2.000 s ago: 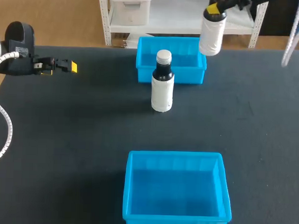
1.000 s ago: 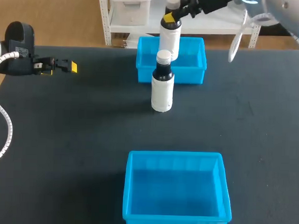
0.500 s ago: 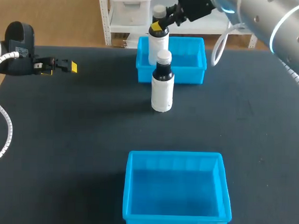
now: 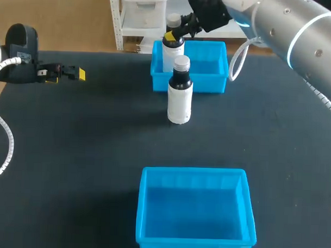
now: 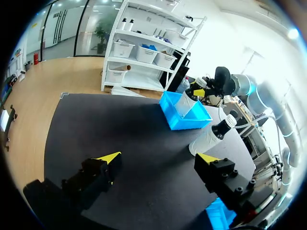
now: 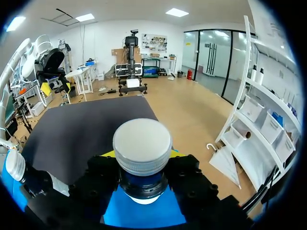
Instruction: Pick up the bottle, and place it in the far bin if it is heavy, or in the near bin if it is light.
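My right gripper (image 4: 173, 35) is shut on the neck of a white bottle with a dark shoulder and white cap (image 4: 172, 52), held upright over the left part of the far blue bin (image 4: 210, 85). In the right wrist view the cap (image 6: 142, 143) fills the space between the fingers of that gripper (image 6: 142, 155), with blue bin (image 6: 144, 218) below. A second, similar bottle (image 4: 180, 97) stands on the table just in front of the far bin. The near blue bin (image 4: 146, 210) is empty. My left gripper (image 4: 69, 73) hovers open at the far left, holding nothing.
The dark table (image 4: 72, 153) stretches wide between the two bins. In the left wrist view the left gripper (image 5: 160, 158) faces the far bin (image 5: 192, 120), the standing bottle (image 5: 208, 139) and a corner of the near bin (image 5: 218, 213).
My right arm has carried the held bottle leftward and lower, from beyond the far bin's right corner to over its left part. The left arm and the standing bottle have kept still.
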You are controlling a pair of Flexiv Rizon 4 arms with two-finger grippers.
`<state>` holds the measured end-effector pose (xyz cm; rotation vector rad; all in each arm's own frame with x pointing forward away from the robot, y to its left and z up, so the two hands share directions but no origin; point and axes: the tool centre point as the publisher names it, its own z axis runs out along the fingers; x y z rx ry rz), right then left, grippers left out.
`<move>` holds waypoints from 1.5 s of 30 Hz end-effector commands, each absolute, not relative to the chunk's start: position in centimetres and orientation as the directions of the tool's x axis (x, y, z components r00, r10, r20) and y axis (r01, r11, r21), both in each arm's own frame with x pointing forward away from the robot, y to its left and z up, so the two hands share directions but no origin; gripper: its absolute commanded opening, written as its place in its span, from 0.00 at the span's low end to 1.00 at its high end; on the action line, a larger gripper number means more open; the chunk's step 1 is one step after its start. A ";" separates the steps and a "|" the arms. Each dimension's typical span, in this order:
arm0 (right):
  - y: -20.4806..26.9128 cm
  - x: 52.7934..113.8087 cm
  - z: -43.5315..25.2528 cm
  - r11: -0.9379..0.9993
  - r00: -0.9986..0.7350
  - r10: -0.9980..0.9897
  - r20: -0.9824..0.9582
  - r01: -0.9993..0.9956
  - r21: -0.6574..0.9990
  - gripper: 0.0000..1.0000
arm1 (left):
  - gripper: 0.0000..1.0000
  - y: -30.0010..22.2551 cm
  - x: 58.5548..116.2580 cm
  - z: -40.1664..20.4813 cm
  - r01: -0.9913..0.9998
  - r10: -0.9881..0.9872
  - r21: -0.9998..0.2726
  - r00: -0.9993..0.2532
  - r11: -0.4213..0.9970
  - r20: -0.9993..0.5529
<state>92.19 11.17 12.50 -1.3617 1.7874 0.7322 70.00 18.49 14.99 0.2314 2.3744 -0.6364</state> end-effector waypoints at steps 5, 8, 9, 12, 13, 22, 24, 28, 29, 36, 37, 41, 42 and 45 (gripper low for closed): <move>11.7 93.8 12.0 0.131 -0.159 -0.529 -0.834 -0.986 0.106 0.00 | 1.00 18.5 70.0 15.0 0.321 0.000 -0.383 -0.767 0.866 -0.642; 11.9 93.8 11.8 0.130 -0.163 -0.529 -0.833 -0.985 0.110 0.00 | 1.00 18.5 70.0 15.0 0.321 0.000 -0.383 -0.767 0.866 -0.642; 12.0 93.9 11.7 0.130 -0.164 -0.531 -0.832 -0.985 0.112 0.00 | 1.00 18.5 70.0 15.0 0.321 0.000 -0.383 -0.767 0.866 -0.642; 12.1 93.9 11.5 0.130 -0.170 -0.535 -0.828 -0.984 0.118 0.00 | 1.00 18.5 70.0 15.0 0.321 0.000 -0.383 -0.767 0.866 -0.642; 12.1 94.0 11.4 0.131 -0.174 -0.536 -0.826 -0.984 0.122 0.00 | 1.00 18.5 70.0 15.0 0.321 0.000 -0.383 -0.767 0.866 -0.642; 11.5 93.8 11.6 0.146 -0.194 -0.549 -0.813 -0.980 0.135 1.00 | 1.00 18.5 70.0 15.0 0.321 0.000 -0.383 -0.767 0.866 -0.642; 11.0 93.7 11.9 0.153 -0.199 -0.549 -0.812 -0.979 0.137 1.00 | 1.00 18.5 70.0 15.0 0.321 0.000 -0.383 -0.767 0.866 -0.642; 9.5 93.0 12.6 0.182 -0.214 -0.549 -0.808 -0.974 0.134 1.00 | 1.00 18.5 70.0 15.0 0.321 0.000 -0.383 -0.767 0.866 -0.642; 9.0 92.9 12.7 0.190 -0.218 -0.549 -0.807 -0.973 0.133 1.00 | 1.00 18.5 70.0 15.0 0.321 0.000 -0.383 -0.767 0.866 -0.642; 4.7 90.6 14.3 0.245 -0.232 -0.543 -0.807 -0.963 0.113 1.00 | 1.00 18.5 70.0 15.0 0.321 0.000 -0.383 -0.767 0.866 -0.642; 4.0 90.1 14.6 0.257 -0.238 -0.542 -0.806 -0.960 0.111 1.00 | 1.00 18.5 70.0 15.0 0.321 0.000 -0.383 -0.767 0.866 -0.642; 1.3 88.2 15.2 0.295 -0.252 -0.538 -0.804 -0.950 0.101 1.00 | 1.00 18.5 70.0 15.0 0.321 0.000 -0.383 -0.767 0.866 -0.642; 0.7 87.8 15.3 0.302 -0.254 -0.537 -0.805 -0.948 0.099 1.00 | 1.00 18.5 70.0 15.0 0.321 0.000 -0.383 -0.767 0.866 -0.642; -0.8 86.1 15.8 0.318 -0.254 -0.536 -0.805 -0.944 0.086 1.00 | 1.00 18.5 70.0 15.0 0.321 0.000 -0.383 -0.767 0.866 -0.642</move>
